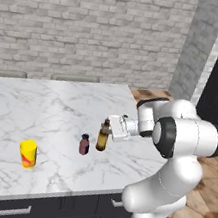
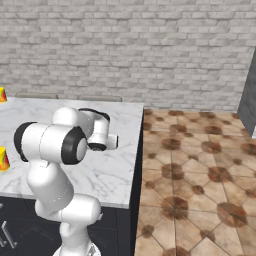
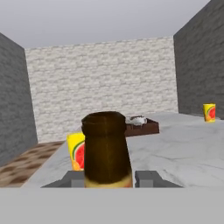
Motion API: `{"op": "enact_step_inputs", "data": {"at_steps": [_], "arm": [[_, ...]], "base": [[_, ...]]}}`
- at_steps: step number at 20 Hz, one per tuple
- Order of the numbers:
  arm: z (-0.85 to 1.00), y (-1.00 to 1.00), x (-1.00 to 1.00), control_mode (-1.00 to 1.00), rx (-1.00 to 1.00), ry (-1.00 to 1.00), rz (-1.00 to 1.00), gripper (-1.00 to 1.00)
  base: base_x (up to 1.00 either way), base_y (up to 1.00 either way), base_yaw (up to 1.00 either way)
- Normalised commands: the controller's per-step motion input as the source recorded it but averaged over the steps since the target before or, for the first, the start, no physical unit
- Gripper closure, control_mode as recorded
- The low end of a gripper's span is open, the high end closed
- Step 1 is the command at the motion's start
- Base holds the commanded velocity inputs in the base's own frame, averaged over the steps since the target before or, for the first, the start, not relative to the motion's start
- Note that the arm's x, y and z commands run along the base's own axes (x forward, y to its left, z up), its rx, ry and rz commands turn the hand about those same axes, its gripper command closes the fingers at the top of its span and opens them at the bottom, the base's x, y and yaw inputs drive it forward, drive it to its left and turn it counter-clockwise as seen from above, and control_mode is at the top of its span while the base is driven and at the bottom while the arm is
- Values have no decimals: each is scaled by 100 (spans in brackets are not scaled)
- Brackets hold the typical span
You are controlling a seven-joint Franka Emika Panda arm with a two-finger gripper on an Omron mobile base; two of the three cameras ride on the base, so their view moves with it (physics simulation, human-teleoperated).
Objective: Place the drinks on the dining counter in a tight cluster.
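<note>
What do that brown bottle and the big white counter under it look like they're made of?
The brown bottle looks like glass: amber, slightly see-through body with a darker cap, though the rendering leaves plastic possible. The dining counter looks like polished marble: white with grey veins running across a smooth top, over dark cabinet fronts.

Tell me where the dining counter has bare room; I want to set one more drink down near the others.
Bare marble lies between the yellow carton and the maroon bottle, and across the whole back of the dining counter toward the brick wall. It is crowded at the brown bottle, where the gripper is shut on it beside the maroon one.
</note>
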Motion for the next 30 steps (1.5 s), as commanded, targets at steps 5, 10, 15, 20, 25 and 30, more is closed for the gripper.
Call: {"op": "enact_step_inputs", "data": {"at_steps": [5,10,15,20,25,30], "arm": [[-11,1,0,-100,0,0,0,100],[-3,12,0,-100,0,0,0,100],[-4,19,0,-100,0,0,0,100],[0,8,0,-100,0,0,0,100],[0,4,7,-100,0,0,0,100],[0,5,1,-100,0,0,0,100]], "base": [[0,0,0],[0,0,0],[0,0,0],[0,0,0],[0,0,0],[0,0,0]]}}
